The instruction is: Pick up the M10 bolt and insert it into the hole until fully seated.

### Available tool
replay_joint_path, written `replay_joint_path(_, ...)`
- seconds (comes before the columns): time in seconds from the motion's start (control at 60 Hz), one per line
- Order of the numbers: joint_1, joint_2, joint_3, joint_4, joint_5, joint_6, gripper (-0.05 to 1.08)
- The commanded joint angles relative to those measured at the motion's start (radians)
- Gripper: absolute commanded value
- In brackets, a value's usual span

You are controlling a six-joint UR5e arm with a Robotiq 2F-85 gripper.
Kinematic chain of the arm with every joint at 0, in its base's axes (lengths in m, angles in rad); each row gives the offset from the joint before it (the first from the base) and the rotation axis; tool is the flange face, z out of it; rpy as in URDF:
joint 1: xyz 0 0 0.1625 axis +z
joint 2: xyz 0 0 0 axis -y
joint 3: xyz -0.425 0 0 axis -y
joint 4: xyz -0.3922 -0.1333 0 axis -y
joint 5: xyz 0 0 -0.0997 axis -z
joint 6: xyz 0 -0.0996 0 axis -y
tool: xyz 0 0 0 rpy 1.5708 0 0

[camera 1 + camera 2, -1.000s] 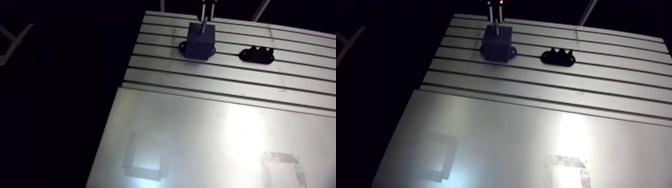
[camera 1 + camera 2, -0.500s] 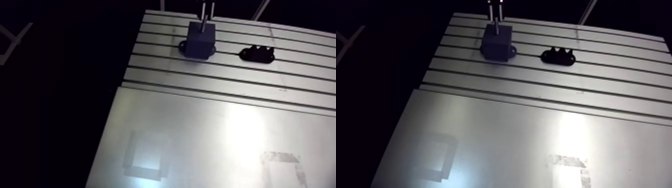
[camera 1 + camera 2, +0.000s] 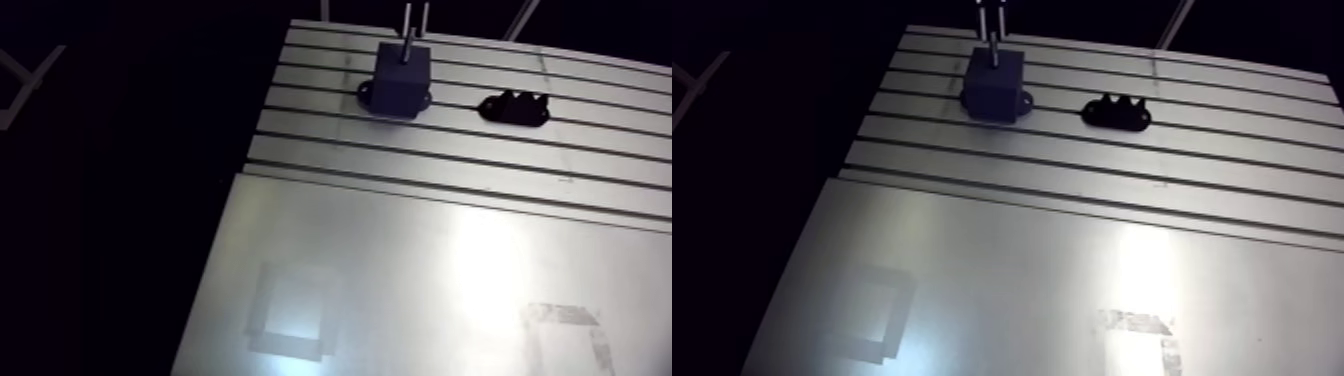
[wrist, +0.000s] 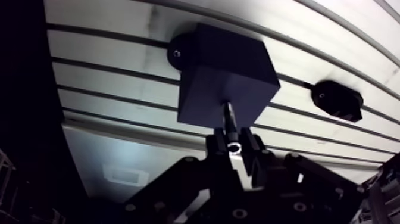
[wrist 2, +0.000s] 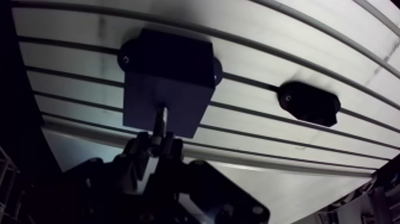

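Note:
A dark square block (image 4: 226, 77) with side mounting ears stands on the slotted table (image 3: 430, 170) near its far edge. The M10 bolt (image 4: 229, 121) stands in the block's upper face, with its tip in the hole. The hole itself is hidden by the shaft. My gripper is open around the bolt's head, fingers (image 4: 256, 149) clear of it on either side. In the arm view the gripper (image 3: 415, 20) comes down right above the block (image 3: 400, 85), with the bolt (image 3: 407, 48) upright between them.
A low black holder (image 3: 515, 106) lies on the slots to the right of the block, also seen in the wrist view as the holder (image 4: 337, 100). The nearer smooth plate (image 3: 420, 270) carries a taped square outline (image 3: 290, 312) and a second tape mark (image 3: 560, 330).
The whole arm view has barely shifted. The gripper has let go of the bolt, which stands upright in the block; no clear move of bolt or block shows.

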Motion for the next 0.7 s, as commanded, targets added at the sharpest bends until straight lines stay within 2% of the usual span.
replay_joint_path(0.017, 0.000, 0.000, 0.001, 0.001, 0.000, 0.000, 1.08)
replay_joint_path(0.7, 0.000, -0.002, 0.005, 0.006, 0.001, -0.002, 1.08)
